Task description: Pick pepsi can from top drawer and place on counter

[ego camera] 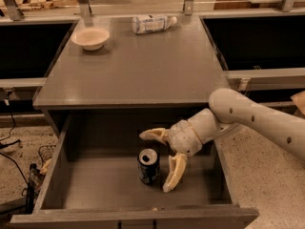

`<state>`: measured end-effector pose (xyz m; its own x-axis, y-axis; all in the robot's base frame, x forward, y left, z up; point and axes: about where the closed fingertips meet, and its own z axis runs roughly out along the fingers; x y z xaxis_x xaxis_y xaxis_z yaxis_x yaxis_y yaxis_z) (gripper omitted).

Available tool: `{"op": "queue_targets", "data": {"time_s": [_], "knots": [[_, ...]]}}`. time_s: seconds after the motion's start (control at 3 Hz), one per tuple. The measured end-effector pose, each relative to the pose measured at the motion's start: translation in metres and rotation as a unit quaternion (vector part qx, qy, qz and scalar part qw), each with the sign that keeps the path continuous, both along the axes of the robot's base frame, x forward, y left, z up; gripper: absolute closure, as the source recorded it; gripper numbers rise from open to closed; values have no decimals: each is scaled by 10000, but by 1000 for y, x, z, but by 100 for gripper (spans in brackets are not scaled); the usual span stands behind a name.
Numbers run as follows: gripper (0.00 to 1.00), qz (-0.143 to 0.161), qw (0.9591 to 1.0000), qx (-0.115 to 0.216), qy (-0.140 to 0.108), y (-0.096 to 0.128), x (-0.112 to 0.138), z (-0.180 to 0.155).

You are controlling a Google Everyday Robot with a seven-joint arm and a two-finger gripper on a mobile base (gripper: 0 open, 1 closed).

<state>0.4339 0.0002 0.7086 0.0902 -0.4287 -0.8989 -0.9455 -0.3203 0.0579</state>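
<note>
The pepsi can [148, 166], dark with a silver top and pull tab, stands upright on the floor of the open top drawer [95, 187]. My gripper [156, 160] is inside the drawer, reaching in from the right. It is open, with one cream finger [153, 135] behind the can and the other finger [174, 172] just right of it, so the can sits between them. The fingers do not clasp the can. The grey counter [138, 66] lies above the drawer.
A cream bowl [90, 37] sits at the counter's back left. A clear plastic bottle with a white label [152, 23] lies on its side at the back. Black recesses flank the counter. Cables and a wire basket lie on the floor at the left.
</note>
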Motion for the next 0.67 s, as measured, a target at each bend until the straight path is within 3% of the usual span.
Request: {"op": "queue_targets", "data": {"time_s": [0.33, 0.67], "knots": [[0, 202, 9997, 77, 100, 22, 4, -16], [0, 203, 9997, 78, 100, 22, 4, -16]]}}
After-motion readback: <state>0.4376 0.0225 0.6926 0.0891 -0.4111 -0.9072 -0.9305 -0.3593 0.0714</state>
